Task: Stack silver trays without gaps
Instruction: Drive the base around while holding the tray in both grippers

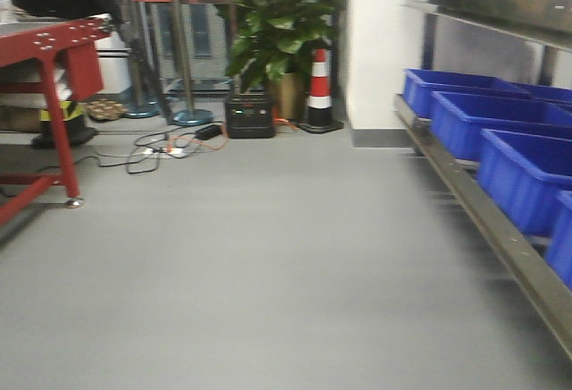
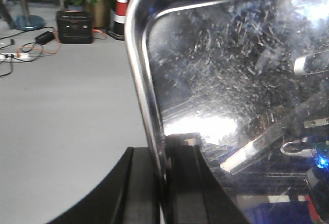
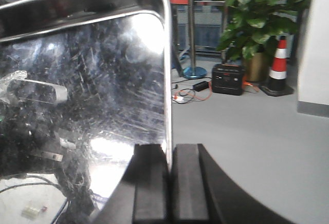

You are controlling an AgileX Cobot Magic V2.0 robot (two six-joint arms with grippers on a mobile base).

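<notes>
**Both claws pinched onto tray rim; front camera saw neither**

Nearest the left wrist camera, the left claw (image 2: 163,170) was closed to a narrow slit with the thin rim of a silver tray (image 2: 231,70) gripped between its black fingers. The right wrist camera showed the same on the other side: the right claw (image 3: 169,154) was clamped on a tray (image 3: 92,80) rim. Whether this was one tray could not be told.

In each wrist view the gripped rim ran straight away from the claw to a rounded far corner, scratched inner face showing. The long side could not be told.

Only the front view showed the blue bins (image 1: 500,122) on the shelf rail (image 1: 500,229) at right and the red desk (image 1: 54,41) at left. Farther off stood a power box (image 1: 249,117), a traffic cone (image 1: 319,86) and a plant (image 1: 277,23).
</notes>
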